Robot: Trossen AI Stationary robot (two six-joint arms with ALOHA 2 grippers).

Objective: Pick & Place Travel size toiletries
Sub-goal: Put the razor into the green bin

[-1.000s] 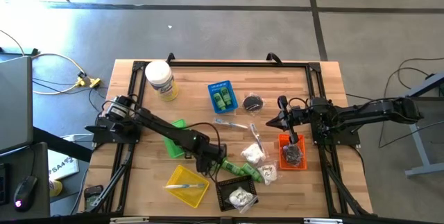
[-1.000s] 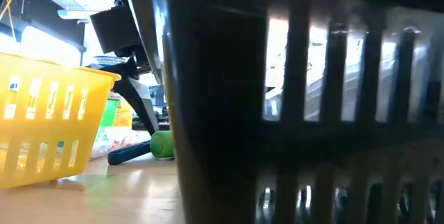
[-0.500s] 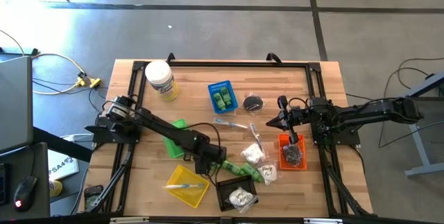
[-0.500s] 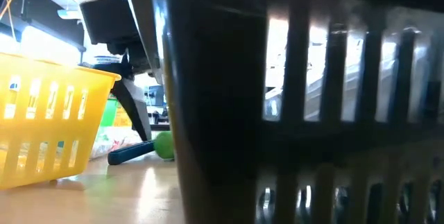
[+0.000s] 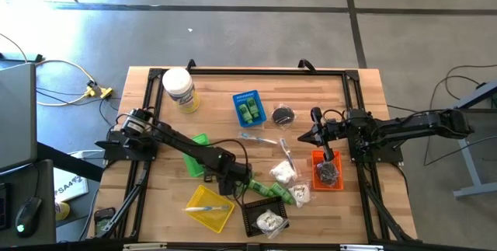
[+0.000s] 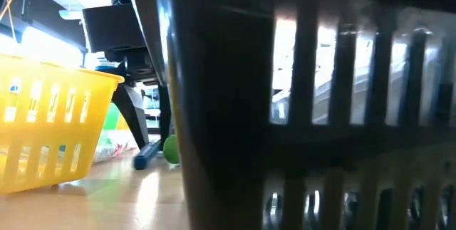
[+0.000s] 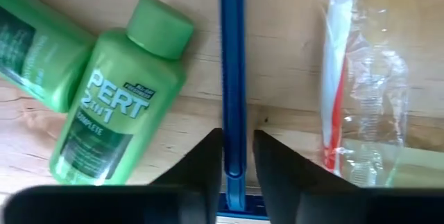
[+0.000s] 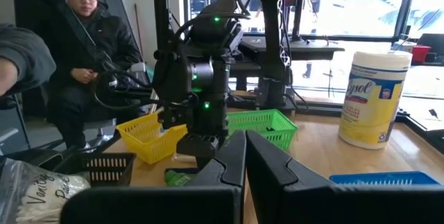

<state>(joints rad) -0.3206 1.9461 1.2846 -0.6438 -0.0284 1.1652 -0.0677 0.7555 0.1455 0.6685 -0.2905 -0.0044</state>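
- Blue razor handle (image 7: 232, 92): my left gripper (image 7: 233, 156) has it between its fingers, which stand one on each side of the thin shaft and look closed on it or nearly so; I judge the grasp is only just made.
- My worry is that the handle is slim and smooth, and the grip sits near one end, so on lifting it could pivot or slide out.
- A green Pert 2-in-1 bottle (image 7: 123, 116) lies just beside the handle, with a second green bottle (image 7: 31, 50) against it; a finger could nudge them and send them rolling.
- On the handle's other side lies a wrapped red-and-white toothbrush (image 7: 338, 85) in clear film, which could snag on a finger.
- The blue razor looks rigid, straight and flat on the wood.
- From above, this all lies behind the yellow basket (image 5: 208, 207) and the black basket (image 5: 262, 216).
- My right gripper (image 8: 244, 156) waits with fingers together, by the right edge above the orange basket (image 5: 327, 172).
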